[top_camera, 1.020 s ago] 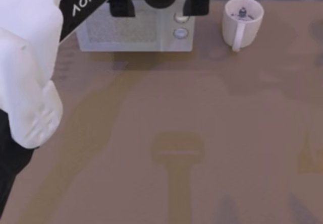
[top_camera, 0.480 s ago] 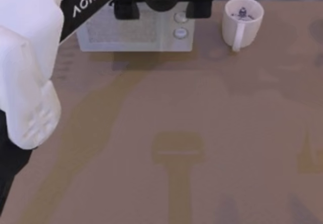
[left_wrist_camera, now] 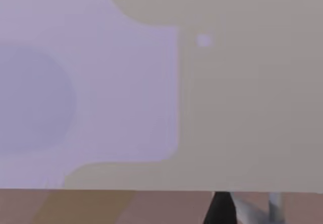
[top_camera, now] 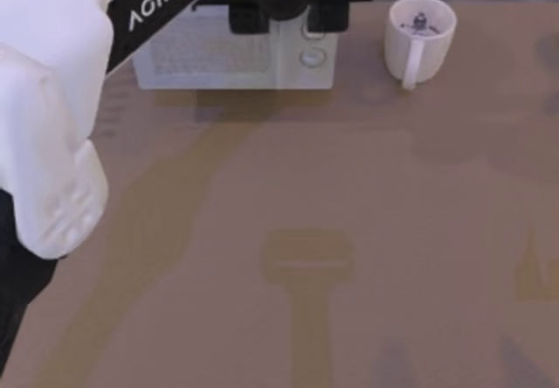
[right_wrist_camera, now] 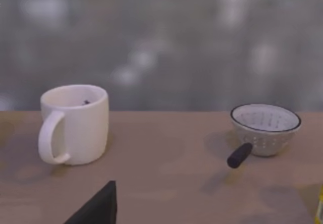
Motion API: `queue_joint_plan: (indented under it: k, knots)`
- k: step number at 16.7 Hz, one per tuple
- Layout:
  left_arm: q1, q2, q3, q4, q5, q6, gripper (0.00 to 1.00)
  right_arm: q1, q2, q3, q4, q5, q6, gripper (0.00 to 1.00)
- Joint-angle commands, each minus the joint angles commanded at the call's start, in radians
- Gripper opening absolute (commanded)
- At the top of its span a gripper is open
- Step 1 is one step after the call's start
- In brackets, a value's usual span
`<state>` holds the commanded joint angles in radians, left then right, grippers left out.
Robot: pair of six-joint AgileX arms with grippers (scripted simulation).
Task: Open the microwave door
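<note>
Microwave [top_camera: 234, 60]: we are seeing it standing at the far edge of the table [top_camera: 349, 231], left of centre in the top view; its front is facing the near side; two round knobs are sitting on its right panel.

Microwave door [top_camera: 214, 56]: it is lying flat against the front, its mesh window showing; it is looking shut.

Left gripper [top_camera: 286, 8]: we are reaching it over the microwave's top, near the front edge; its two black fingers [top_camera: 247, 14] are standing moderately apart, one above the door's right end, the other above the knob panel; they are straddling the seam between door and panel as seen from above; we cannot tell whether either finger is touching the casing.

Left wrist view: it is filling with a pale flat surface at close range; we cannot tell which part of the microwave this is.

Right arm: it is staying out of the top view; only a dark corner is showing in its own wrist view.

Mug [top_camera: 418, 38]: it is standing to the right of the microwave, apart from it, handle toward the near side.

Strainer bowl [right_wrist_camera: 266, 129]: it is resting to the right of the mug in the right wrist view, dark handle pointing out.
</note>
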<state>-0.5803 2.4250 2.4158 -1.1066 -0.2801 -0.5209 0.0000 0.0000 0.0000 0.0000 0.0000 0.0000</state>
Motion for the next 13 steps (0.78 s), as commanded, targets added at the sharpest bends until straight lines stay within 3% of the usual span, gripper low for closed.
queue_joint_plan:
  k: [2,3,13]
  knots:
    - [0.000,0.000,0.000,0.000,0.000,0.000,0.02,0.000,0.000,0.000,0.000,0.000,0.000,1.00]
    - [0.000,0.000,0.000,0.000,0.000,0.000,0.00,0.000,0.000,0.000,0.000,0.000,0.000,1.00]
    - [-0.024,-0.036,-0.058,0.007,0.001,-0.004,0.00,0.000,0.000,0.000,0.000,0.000,0.000,1.00]
